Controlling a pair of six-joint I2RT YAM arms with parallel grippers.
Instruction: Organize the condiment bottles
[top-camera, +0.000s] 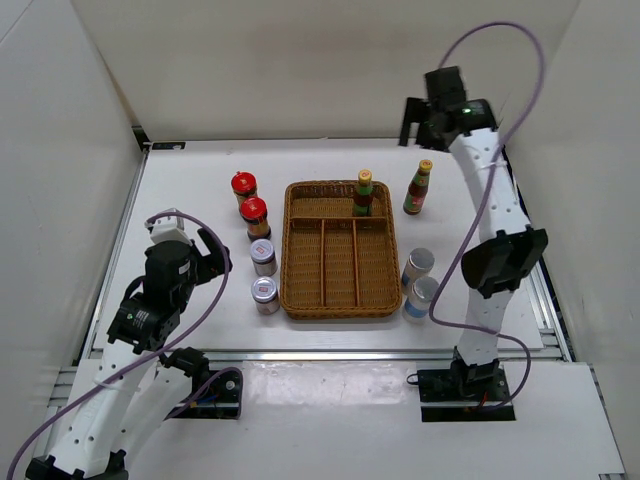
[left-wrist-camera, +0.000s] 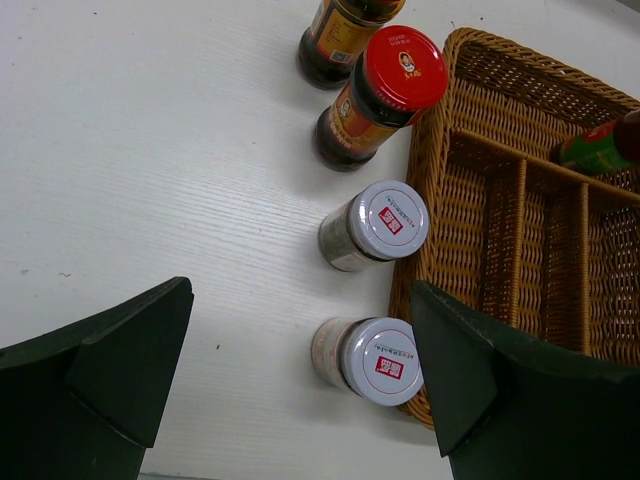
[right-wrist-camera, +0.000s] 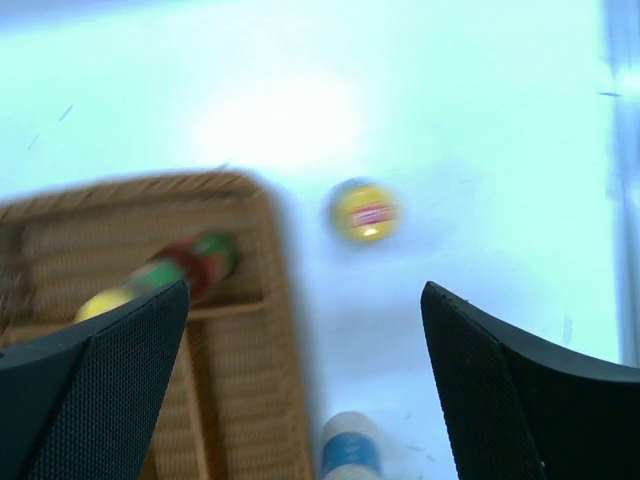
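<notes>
Left wrist view shows your left gripper (left-wrist-camera: 300, 375) spread wide above two silver-lidded pale jars (left-wrist-camera: 388, 222), standing between the wicker tray (left-wrist-camera: 470, 200) and the left edge. Your right gripper (right-wrist-camera: 305, 380) is wide too. The jars seem glass, stiff, slippery: grip the body below the lid.

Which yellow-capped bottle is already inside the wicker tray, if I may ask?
The yellow-capped bottle in the tray's far compartment; its twin stands outside.

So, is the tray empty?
No: one yellow-capped bottle stands in the tray's back compartment; the three long compartments hold nothing.
</notes>
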